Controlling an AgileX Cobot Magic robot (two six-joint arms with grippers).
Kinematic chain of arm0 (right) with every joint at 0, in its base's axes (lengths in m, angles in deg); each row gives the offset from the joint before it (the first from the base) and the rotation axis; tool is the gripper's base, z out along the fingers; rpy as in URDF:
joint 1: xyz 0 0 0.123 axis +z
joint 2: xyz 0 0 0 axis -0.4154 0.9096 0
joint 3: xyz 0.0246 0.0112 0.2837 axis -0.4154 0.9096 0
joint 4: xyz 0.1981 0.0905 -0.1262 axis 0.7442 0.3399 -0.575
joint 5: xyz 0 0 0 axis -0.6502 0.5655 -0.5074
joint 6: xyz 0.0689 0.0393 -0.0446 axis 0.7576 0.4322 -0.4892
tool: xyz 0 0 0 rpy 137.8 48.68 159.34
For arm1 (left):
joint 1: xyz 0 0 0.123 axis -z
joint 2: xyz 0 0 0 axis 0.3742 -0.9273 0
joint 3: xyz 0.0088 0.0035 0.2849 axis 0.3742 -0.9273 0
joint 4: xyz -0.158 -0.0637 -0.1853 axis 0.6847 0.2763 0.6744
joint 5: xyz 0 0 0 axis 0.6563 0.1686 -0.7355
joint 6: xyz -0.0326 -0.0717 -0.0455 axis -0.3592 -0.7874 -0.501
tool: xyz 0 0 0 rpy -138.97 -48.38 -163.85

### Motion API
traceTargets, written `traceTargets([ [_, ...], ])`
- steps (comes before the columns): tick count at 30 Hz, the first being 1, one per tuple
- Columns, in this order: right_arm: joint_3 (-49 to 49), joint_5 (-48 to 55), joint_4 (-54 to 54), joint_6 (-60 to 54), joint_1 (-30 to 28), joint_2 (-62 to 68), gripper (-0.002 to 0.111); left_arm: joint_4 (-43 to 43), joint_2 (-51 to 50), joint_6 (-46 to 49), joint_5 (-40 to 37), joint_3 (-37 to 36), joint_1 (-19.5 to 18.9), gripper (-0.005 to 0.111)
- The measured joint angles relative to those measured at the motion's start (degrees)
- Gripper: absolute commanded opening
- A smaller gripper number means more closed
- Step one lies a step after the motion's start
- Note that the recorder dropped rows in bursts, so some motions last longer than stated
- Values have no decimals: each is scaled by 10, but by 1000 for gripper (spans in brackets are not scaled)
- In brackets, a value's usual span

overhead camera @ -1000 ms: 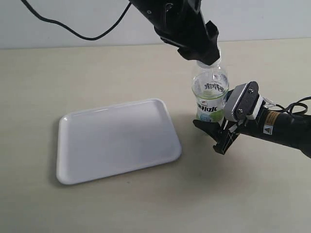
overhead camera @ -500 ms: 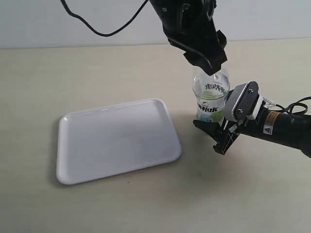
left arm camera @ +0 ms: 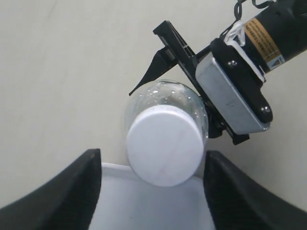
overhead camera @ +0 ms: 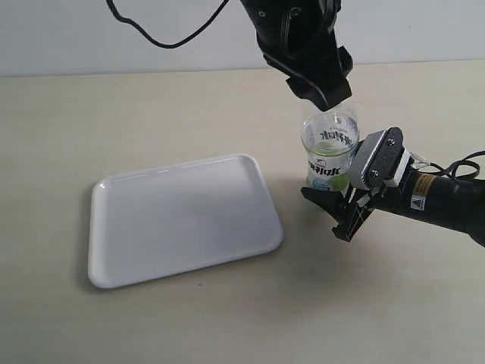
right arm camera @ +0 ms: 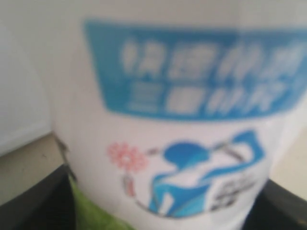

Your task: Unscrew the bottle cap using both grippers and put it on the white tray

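Note:
The clear bottle [overhead camera: 330, 148] with its green, white and blue label stands upright just right of the white tray [overhead camera: 182, 220]. My right gripper [overhead camera: 327, 206] comes in low from the right and is shut on the bottle's lower body; the label [right arm camera: 182, 120] fills the right wrist view, with black fingers [right arm camera: 33, 201] at both sides. My bulky left gripper [overhead camera: 322, 95] hangs over the neck and hides the cap in the exterior view. In the left wrist view the white bottle cap [left arm camera: 164, 145] sits on the bottle between the open left gripper [left arm camera: 152, 157], with a gap on one side.
The tray's rim [left arm camera: 115, 167] lies directly below the cap in the left wrist view. A black cable [overhead camera: 167, 38] loops behind the left arm at the back. Bare beige tabletop [overhead camera: 227, 326] surrounds the tray and bottle.
The left gripper has shifted slightly right and lower over the bottle's neck. The right gripper and the bottle have stayed put.

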Motion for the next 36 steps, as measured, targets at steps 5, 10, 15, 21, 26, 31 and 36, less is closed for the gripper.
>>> traceTargets([
  [5, 0, 0, 0, 0, 0, 0, 0, -5, 0, -1, 24, 0, 0, 61],
  [10, 0, 0, 0, 1, 0, 0, 0, -5, -1, -1, 33, 0, 0, 61],
  [15, 0, 0, 0, 1, 0, 0, 0, 9, -7, -1, 33, 0, 0, 61],
  [21, 0, 0, 0, 1, 0, 0, 0, 24, -20, 17, 33, 0, 0, 61],
  [26, 0, 0, 1, 1, 0, 0, 0, 24, -21, 20, 45, 0, 0, 61],
  [31, 0, 0, 1, 1, 0, 0, 0, 24, -18, 21, 47, 0, 0, 61],
  [36, 0, 0, 1, 1, 0, 0, 0, 25, -15, 21, 48, 0, 0, 61],
])
